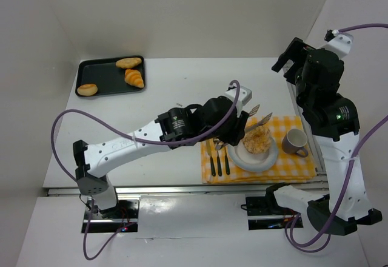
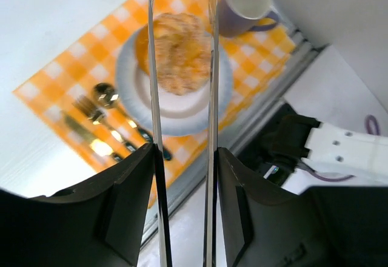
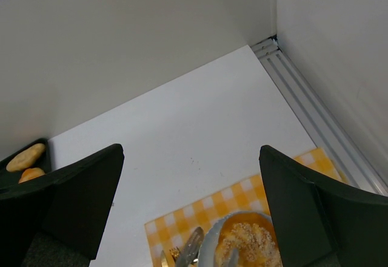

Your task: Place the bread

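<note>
A black tray [image 1: 103, 76] sits at about 10 o'clock on the white table [image 1: 182, 91]. It holds three golden rolls [image 1: 134, 77]: two are close together at its 2 o'clock side and one is alone at its 7 o'clock corner. At about 4 o'clock on the table lies a yellow-and-white checked cloth [image 1: 297, 167]. On it stands a white plate [image 1: 244, 162] with the bread [image 1: 257, 139] lying on it, shifted toward the plate's 12 o'clock rim. The bread is a rounded bun with an orange-gold crust and a pale, crumbly, sugary-looking top. A light mug [image 1: 295, 141] stands at the plate's 3 o'clock with nothing visible inside it. The cutlery [image 1: 218, 161] lies side by side at the plate's 9 o'clock. The left gripper [image 2: 185, 152] reaches over the plate, and its fingers press on the two arms of a pair of metal tongs [image 2: 153, 85]. The tong arms stand apart, and in the left wrist view the bread shows between them, resting on the plate. I cannot tell whether either arm touches the crust. In the top view the tong tips point past the bread toward 1 o'clock. The right gripper [image 3: 191, 152] is raised at the table's 3 o'clock edge, with its fingers spread wide and nothing between them.
</note>
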